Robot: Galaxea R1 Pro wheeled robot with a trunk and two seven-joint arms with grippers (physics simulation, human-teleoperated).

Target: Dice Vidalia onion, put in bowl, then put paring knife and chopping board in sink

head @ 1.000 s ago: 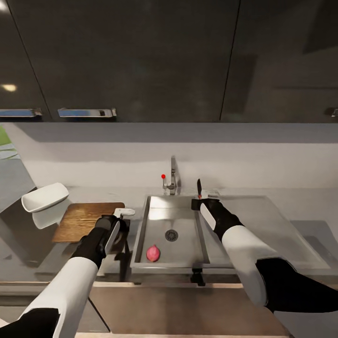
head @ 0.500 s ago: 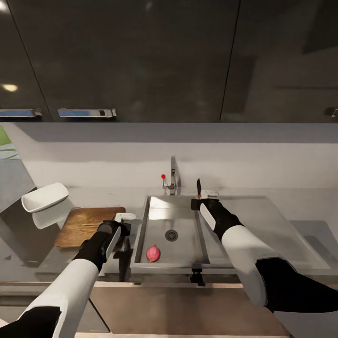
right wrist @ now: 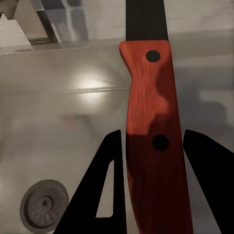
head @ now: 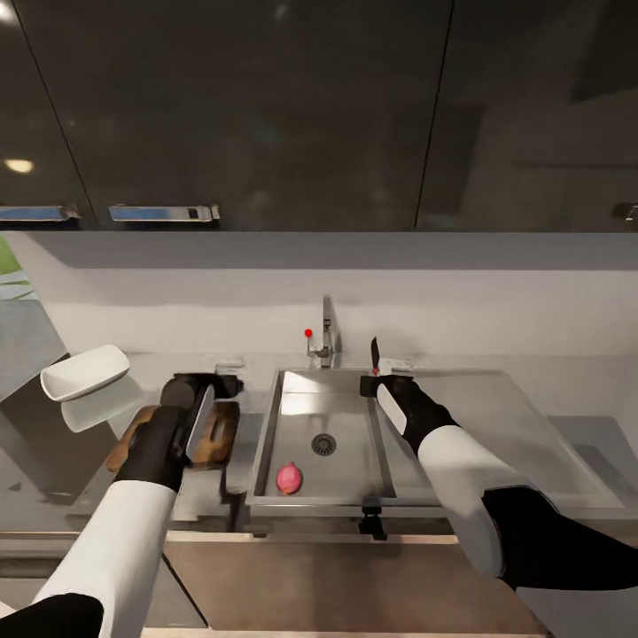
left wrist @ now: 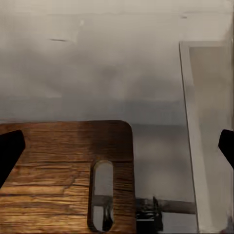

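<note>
The pink-red Vidalia onion (head: 289, 478) lies in the sink (head: 270, 425) near its front wall. To the left on the countertop (head: 589, 403) lies the chopping board (head: 219, 434), partly under my left forearm. My left gripper (head: 227, 370) hovers over the board's far edge. In the left wrist view the left gripper (left wrist: 117, 151) is open, its fingers (left wrist: 9, 151) wide apart above the chopping board (left wrist: 53, 165) and its handle slot. My right gripper (head: 381, 370) is shut on the paring knife (head: 376, 351), blade pointing up, at the sink's back right corner. The knife's red handle (right wrist: 153, 131) sits between the right fingers (right wrist: 109, 195). The white bowl (head: 84, 370) stands left of the board.
The faucet (head: 326, 341) with its red knob (head: 308, 333) rises behind the basin, and the drain (head: 323, 444) sits mid-basin. A flat steel drainboard (head: 505, 434) extends to the right. Dark wall cabinets (head: 266, 106) hang overhead.
My left arm has swung from the board's right edge back and over the chopping board. The right arm with the knife has stayed put, and so has the onion.
</note>
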